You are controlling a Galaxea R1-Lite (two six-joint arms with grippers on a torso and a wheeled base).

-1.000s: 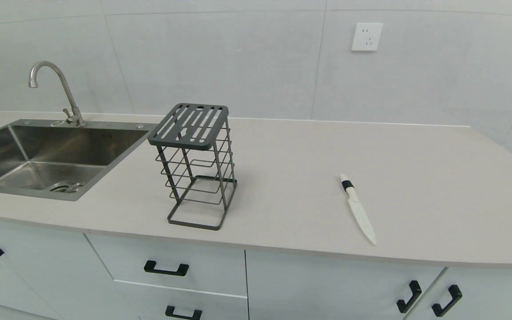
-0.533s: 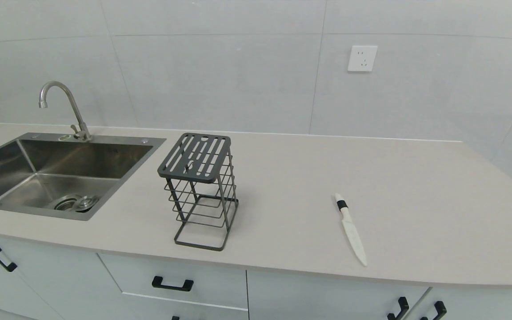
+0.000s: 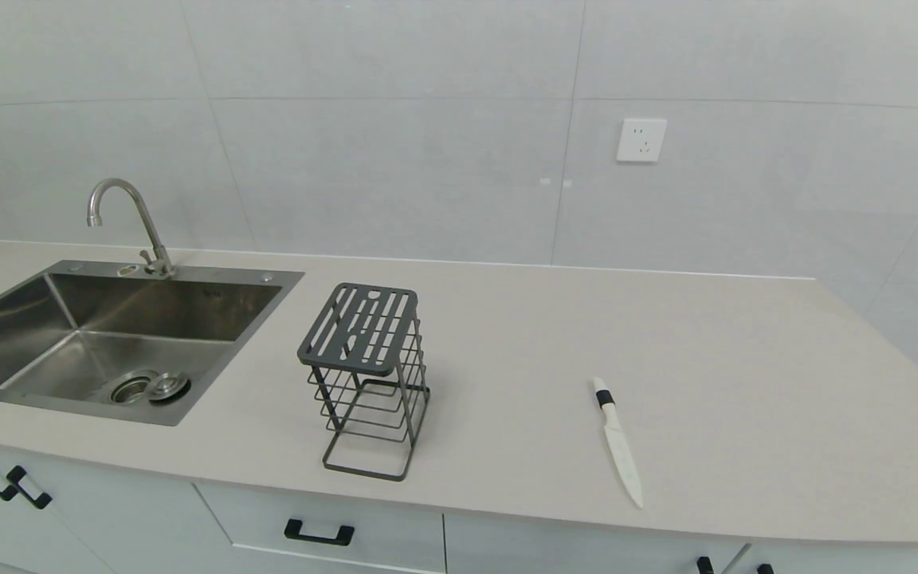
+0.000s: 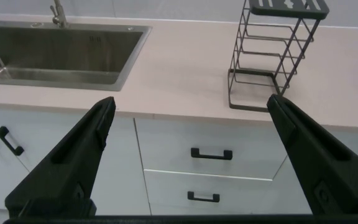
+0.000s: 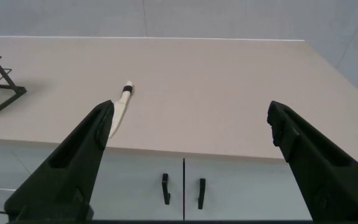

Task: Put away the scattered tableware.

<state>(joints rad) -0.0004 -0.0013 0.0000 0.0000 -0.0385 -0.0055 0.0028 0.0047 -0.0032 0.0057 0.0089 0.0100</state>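
A white knife (image 3: 617, 441) with a black band on its handle lies flat on the beige counter (image 3: 706, 375), right of centre, blade toward the front edge. A dark wire rack (image 3: 367, 375) with a slotted top stands upright in the middle of the counter. My left gripper (image 4: 190, 109) is open, held well above counter height, near the counter's front edge. My right gripper (image 5: 191, 112) is open too, in front of the counter edge, with the knife (image 5: 120, 113) beyond its one finger and nothing between the fingers.
A steel sink (image 3: 268, 277) with a curved faucet (image 3: 128, 215) is set into the counter at the left. Drawers with black handles (image 3: 318, 532) run below the counter. A wall socket (image 3: 641, 140) sits on the tiled wall behind.
The whole head view has shifted downward and shrunk a little, so the camera has moved. The knife and the rack keep their places on the counter.
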